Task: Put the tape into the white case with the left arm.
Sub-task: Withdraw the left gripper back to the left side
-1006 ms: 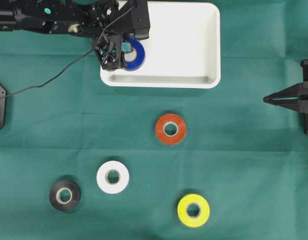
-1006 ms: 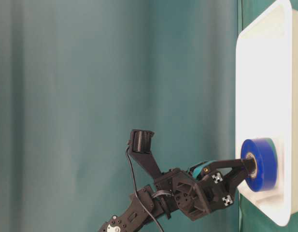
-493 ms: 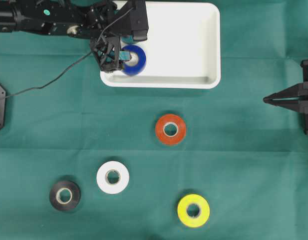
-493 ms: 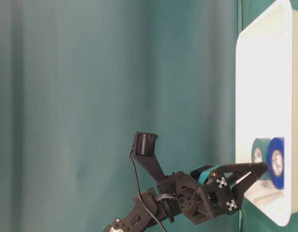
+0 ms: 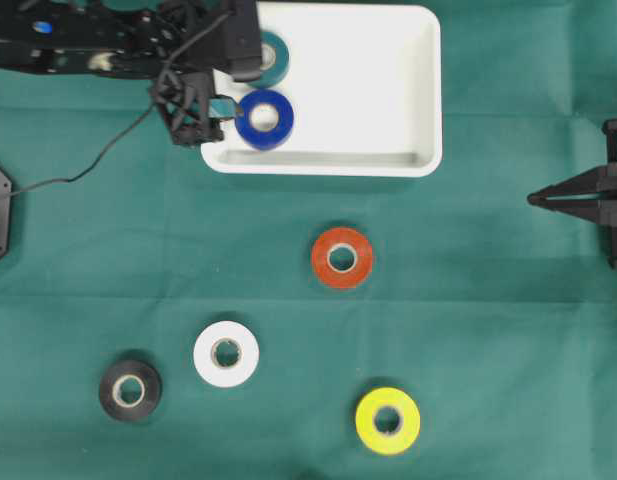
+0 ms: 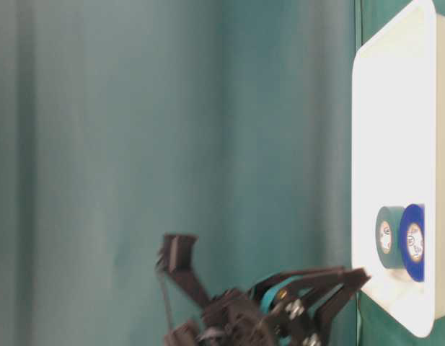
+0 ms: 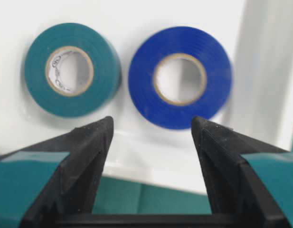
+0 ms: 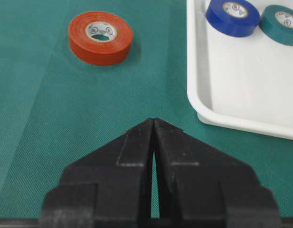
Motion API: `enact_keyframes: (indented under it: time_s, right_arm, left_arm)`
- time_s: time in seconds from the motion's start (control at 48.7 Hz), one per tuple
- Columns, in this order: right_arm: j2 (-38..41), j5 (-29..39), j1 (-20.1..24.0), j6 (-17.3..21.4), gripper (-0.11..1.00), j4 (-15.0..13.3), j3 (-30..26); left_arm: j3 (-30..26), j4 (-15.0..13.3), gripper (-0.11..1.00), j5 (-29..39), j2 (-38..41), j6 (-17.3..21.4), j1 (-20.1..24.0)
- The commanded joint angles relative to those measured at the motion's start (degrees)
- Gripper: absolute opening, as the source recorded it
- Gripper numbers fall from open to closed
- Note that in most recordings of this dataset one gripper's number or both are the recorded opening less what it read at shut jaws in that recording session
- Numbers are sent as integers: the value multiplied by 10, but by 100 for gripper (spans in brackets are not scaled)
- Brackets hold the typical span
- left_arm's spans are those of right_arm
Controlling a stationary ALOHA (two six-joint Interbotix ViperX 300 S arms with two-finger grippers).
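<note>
Broadly, the white case (image 5: 388, 60) was the largest thing I had in view, a shallow rigid tray at the far side of the green cloth (image 5: 468, 300), and 2 rolls lay flat in its left end: the blue tape (image 5: 265, 119) toward the near rim and a teal tape (image 5: 275, 57) just beyond it, close but apart as far as I could tell.

My left gripper (image 5: 210, 105) hung at the case's left rim with its teal-banded fingers spread and nothing between them; in the wrist view the blue roll sat free ahead of the gap. The right gripper (image 8: 154, 124) sat at the right edge with its fingers pressed together, empty.

On the cloth, well apart from one another, lay 4 more rolls: orange tape (image 5: 341, 258), white tape (image 5: 226, 354), yellow tape (image 5: 387, 421) and black tape (image 5: 129, 390).

I judged each roll light and stiff, with a smooth, slightly slick vinyl outer face and a cardboard core. The best hold, I reckoned, was one finger through the core hole and one on the outer wall, or across the full width.

Small print ringed the inner cores, but I could not read it; no brand was legible.
</note>
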Motion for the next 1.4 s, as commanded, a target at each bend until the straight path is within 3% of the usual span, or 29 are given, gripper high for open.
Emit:
enact_keyframes:
  time_s: [0.0,0.698,1.375]
  right_arm:
    - [4,-6,-1,1,-10,0,-7]
    - [3,-6,-1,1,-9,0,-8]
    - [3,-6,-1,1,-10,0,-7]
  left_arm:
    - [15,0,66,-2,-46,0,-9]
    - [172,-2,66,-4,-255,-1,-28]
    - [200,-3,66,-1,-273,-2,-83]
